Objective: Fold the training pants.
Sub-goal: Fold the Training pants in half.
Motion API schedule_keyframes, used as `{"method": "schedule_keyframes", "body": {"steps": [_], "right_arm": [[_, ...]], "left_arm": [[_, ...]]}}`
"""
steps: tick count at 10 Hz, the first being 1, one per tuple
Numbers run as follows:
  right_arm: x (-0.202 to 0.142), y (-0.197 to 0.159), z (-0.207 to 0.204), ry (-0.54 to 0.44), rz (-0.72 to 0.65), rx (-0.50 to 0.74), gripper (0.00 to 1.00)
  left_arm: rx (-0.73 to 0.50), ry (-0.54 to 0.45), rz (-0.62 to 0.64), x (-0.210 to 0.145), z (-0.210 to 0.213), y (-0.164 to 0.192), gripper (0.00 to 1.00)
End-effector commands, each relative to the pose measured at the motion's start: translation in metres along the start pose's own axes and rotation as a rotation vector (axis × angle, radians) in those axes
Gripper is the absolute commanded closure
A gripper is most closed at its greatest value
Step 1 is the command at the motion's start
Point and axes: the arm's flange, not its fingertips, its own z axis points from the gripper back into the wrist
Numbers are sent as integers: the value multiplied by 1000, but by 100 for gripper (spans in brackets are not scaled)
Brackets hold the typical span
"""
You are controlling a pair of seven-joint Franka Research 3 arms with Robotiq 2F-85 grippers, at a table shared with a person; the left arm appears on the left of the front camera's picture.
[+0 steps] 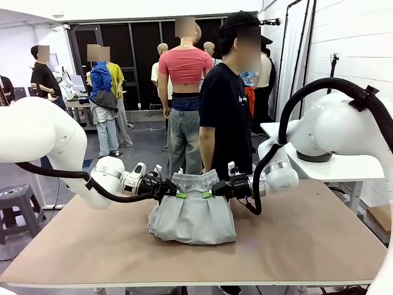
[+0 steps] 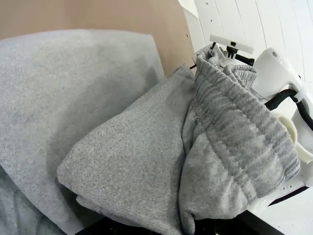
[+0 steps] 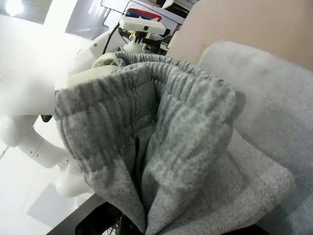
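Grey jersey, the training pants [image 1: 192, 212] sit mid-table already doubled into a short bundle, their waistband raised off the table [image 1: 307, 239]. On the left, the left gripper [image 1: 178, 193] is pinched tight on the cloth below the waistband; on the right, the right gripper [image 1: 209, 193] pinches the cloth below it too. Judging by this, one fold looks under way, with laying the waistband down and flattening still left.

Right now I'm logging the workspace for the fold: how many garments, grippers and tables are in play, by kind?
Light grey jersey training pants: 1
Black two-finger grippers with green pads, left gripper and right gripper, both shut on the cloth below the waistband: 2
Brown flat-topped table: 1
Total: 4
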Motion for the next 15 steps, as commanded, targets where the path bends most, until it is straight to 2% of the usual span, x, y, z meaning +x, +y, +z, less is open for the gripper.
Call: {"method": "schedule_keyframes", "body": {"steps": [1,6,15], "right_arm": [[17,-15,12,-21,-49,-36,100],[31,-31,17,-61,-69,-56,100],[39,-52,20,-68,-148,-79,100]], "left_arm": [[19,23,32,8,14,11,100],[7,0,19,22,11,21,100],[36,-26,98,34,16,44,100]]}}
